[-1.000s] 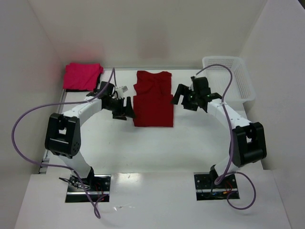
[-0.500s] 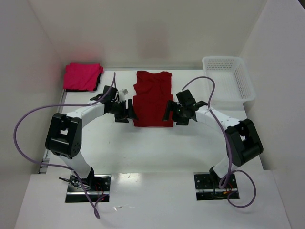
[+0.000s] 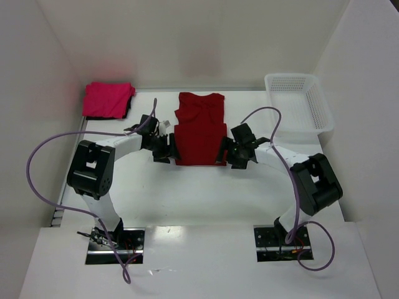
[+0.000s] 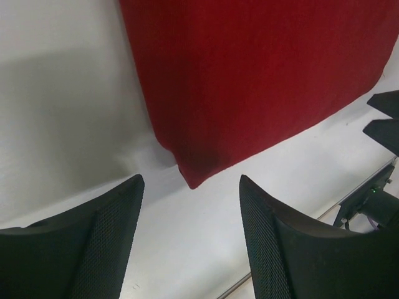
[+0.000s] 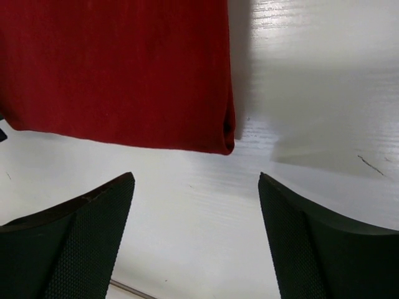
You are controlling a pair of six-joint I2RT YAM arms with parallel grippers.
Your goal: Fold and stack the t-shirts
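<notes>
Two robot arms bracket a dark crimson t-shirt (image 3: 199,131) lying flat on the white table (image 3: 187,187). The left gripper (image 3: 167,148) and right gripper (image 3: 225,152) both stand with fingers spread and nothing between them. In each wrist view, one near corner of the shirt sits just ahead of the gap between the fingers.

The cloth looks light, limp and likely to sag or bunch. The doubled side edges suggest it is already folded lengthwise, so a pinch at these two near corners, catching every layer, seems the surest hold.

A magenta-pink t-shirt (image 3: 108,99) lies well off beyond the left gripper's outer side, and a white mesh basket (image 3: 299,106) beyond the right's.

How many layers lie at each corner is not clear. Whether the fingertips touch the table cannot be told, and the shirt's collar end is cut off in both wrist views.
</notes>
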